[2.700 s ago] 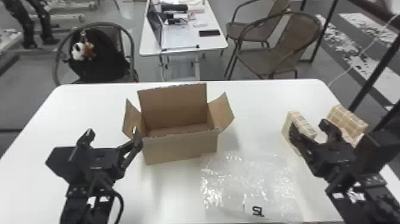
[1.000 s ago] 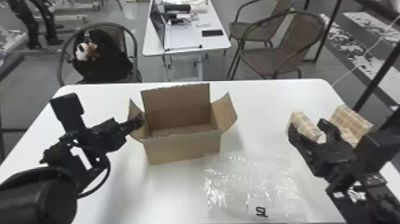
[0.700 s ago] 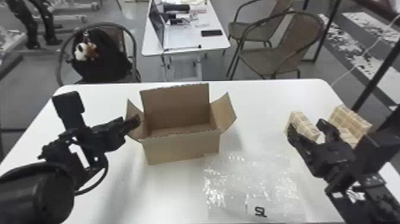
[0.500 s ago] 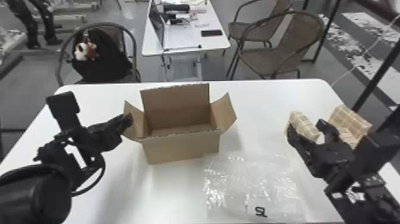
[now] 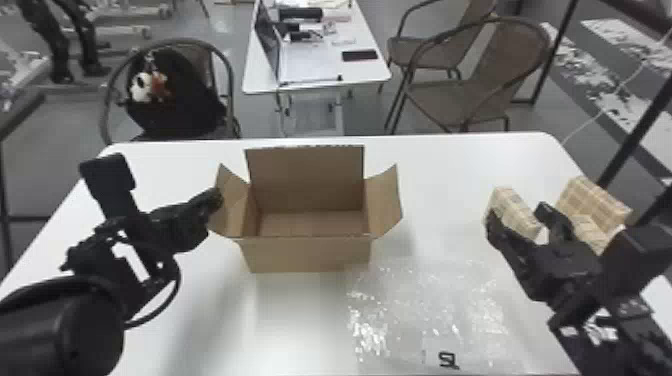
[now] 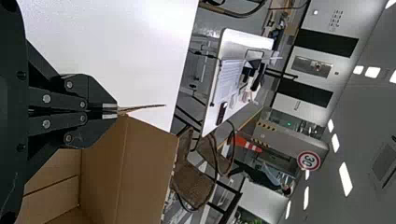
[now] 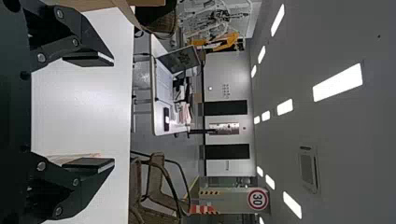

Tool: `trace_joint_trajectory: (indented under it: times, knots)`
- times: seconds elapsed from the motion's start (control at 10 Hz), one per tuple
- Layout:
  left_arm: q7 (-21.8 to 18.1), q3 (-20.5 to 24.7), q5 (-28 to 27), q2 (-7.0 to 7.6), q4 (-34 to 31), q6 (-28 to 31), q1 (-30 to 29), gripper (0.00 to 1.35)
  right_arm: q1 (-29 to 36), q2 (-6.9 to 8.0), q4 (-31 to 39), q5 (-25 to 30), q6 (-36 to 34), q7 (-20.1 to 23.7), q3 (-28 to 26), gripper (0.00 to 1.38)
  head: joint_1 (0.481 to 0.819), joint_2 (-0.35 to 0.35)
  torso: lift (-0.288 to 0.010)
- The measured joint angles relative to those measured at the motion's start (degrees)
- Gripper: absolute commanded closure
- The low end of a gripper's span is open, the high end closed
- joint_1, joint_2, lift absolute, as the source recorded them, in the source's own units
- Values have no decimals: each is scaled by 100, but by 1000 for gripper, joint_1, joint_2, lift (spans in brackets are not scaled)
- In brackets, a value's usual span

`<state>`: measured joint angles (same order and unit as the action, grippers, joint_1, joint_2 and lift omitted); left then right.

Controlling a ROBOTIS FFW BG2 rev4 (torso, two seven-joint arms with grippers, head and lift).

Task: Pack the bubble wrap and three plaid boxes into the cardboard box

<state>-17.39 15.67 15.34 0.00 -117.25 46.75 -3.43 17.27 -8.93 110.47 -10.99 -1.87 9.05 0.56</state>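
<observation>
Left gripper [image 5: 216, 197] shift: swung over from left of the cardboard box onto its left flap [image 5: 232, 202]; was spread before, now closed.
Left gripper [image 6: 114, 110] grip: fingers together, flap edge pinched at tips, left wrist view.
Right gripper [image 5: 518, 214]: over right side of table, by plaid boxes; fingers apart, nothing between them in the right wrist view.
Cardboard box [image 5: 307, 256]: upright on table, top open; back flap [image 5: 306, 180] up, right flap [image 5: 385, 207] slanting outward, empty inside.
Bubble wrap [image 5: 430, 300]: clear, flat on table, near side and to the right of box.
Plaid boxes [image 5: 592, 200]: right side of table, around right gripper; two clear, third probably partly hidden between gripper and rear one.
Table [image 5: 460, 165]: white.
Behind: second table [image 5: 315, 67] with laptop [image 5: 269, 45], phone [image 5: 359, 55]; wicker chairs [image 5: 452, 97]; black bag [image 5: 175, 107] on left chair.
</observation>
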Motion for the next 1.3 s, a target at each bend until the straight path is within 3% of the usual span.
trace_joint_trajectory:
  times: [0.3, 0.4, 0.5, 0.6, 0.7, 0.9, 1.1, 1.3]
  knots:
    - [17, 12, -30, 0, -1, 106, -10, 1213, -100, -41, -166, -176, -106, -161, 163, 487, 695, 64, -132]
    - [17, 8, -42, 0, -4, 113, -16, 1213, -150, -103, -207, -223, -276, -526, 321, 487, 695, 64, -132]
    - [17, 7, -52, 0, -5, 116, -17, 1213, -192, -272, -230, -589, -653, -1120, 567, 487, 695, 64, -132]
    - [17, 6, -66, 0, -6, 116, -18, 1213, -166, -416, -94, -1198, -1264, -1699, 738, 487, 695, 68, -132]
    - [17, 6, -76, 0, -9, 116, -23, 1213, -48, -475, 502, -1339, -2032, -2103, 743, 487, 695, 75, -132]
    - [17, 6, -94, 0, -17, 112, -39, 1213, -125, -508, 1699, -1553, -4161, -2165, 316, 487, 695, 76, -132]
    - [17, 5, -100, 0, -17, 75, -51, 1213, -504, -439, 2162, -2235, -6313, -2429, -199, 486, 695, 69, -132]
    - [16, -17, -132, 0, -18, 37, -59, 1213, -599, -395, 1676, -2742, -6445, -2338, -182, 487, 695, 90, -132]
